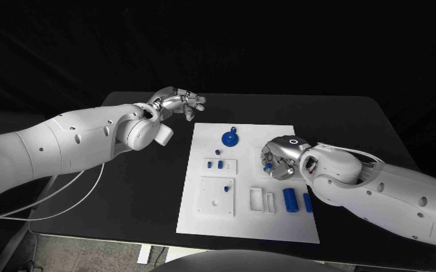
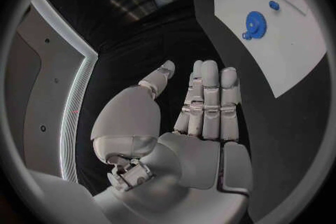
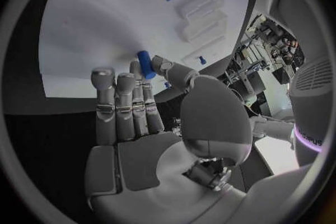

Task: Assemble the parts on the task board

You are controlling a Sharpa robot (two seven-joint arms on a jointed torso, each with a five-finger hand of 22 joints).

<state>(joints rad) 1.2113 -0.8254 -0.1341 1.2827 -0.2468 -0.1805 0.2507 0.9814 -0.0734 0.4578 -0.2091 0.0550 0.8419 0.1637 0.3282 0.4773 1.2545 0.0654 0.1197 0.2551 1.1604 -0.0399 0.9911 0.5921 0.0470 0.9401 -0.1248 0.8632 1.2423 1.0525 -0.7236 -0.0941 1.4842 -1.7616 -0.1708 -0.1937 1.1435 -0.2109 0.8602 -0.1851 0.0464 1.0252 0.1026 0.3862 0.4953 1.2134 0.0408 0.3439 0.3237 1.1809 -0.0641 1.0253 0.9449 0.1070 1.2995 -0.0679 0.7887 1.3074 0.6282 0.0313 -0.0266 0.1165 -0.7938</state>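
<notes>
The white task board [image 1: 245, 221] lies in the middle of the black table. A blue gear [image 1: 230, 138] stands near its far edge, also seen in the left wrist view [image 2: 255, 25]. My right hand [image 1: 280, 157] hovers over the board's right half and pinches a small blue peg [image 3: 145, 63] between thumb and a finger; the peg's tip peeks out below the hand [image 1: 269, 167]. My left hand [image 1: 177, 103] hangs above the table off the board's far left corner, fingers part bent and close together, holding nothing.
Small blue pieces [image 1: 218, 152] sit on a raised white block [image 1: 221, 166] left of my right hand. Two blue cylinders [image 1: 290, 199] lie near the board's right edge beside white blocks [image 1: 263, 199]. Another raised white block carries a blue peg [image 1: 223, 189].
</notes>
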